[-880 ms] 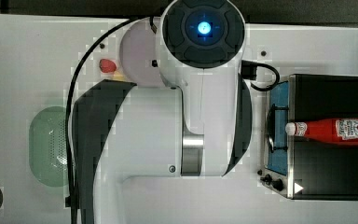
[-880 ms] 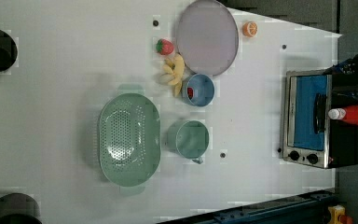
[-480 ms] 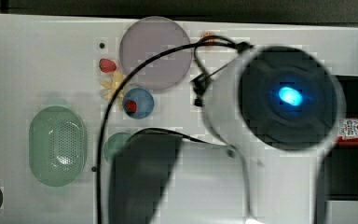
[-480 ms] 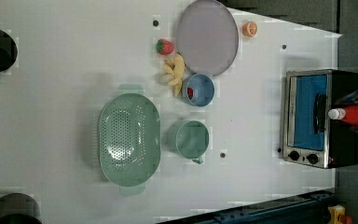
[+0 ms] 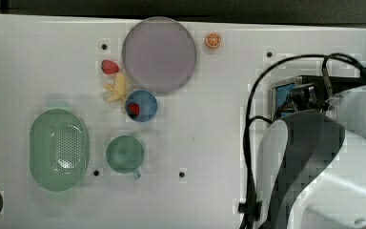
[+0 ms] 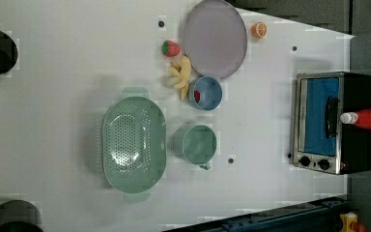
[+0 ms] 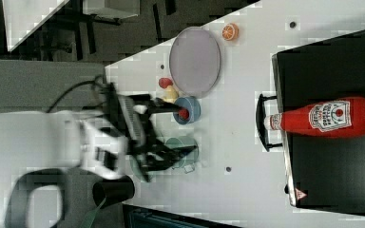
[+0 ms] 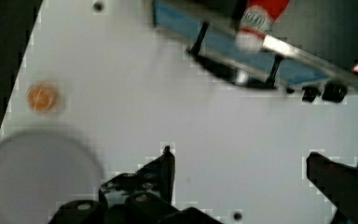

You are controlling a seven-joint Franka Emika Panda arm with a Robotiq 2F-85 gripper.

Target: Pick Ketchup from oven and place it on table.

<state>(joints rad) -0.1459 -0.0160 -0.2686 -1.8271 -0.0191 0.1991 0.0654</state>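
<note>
gripper (image 8: pixel 240 163) spread wide (holding nothing); ketchup (image 7: pixel 330 117) lies atop oven (image 6: pixel 335 123).

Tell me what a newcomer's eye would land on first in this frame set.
Most striking is the red Ketchup bottle lying on its side on top of the black oven, its white cap jutting out over the door handle. Next comes the arm's open gripper, hanging empty above the white table and apart from the oven. Across the table sit a green colander, a green cup and a grey plate.
</note>
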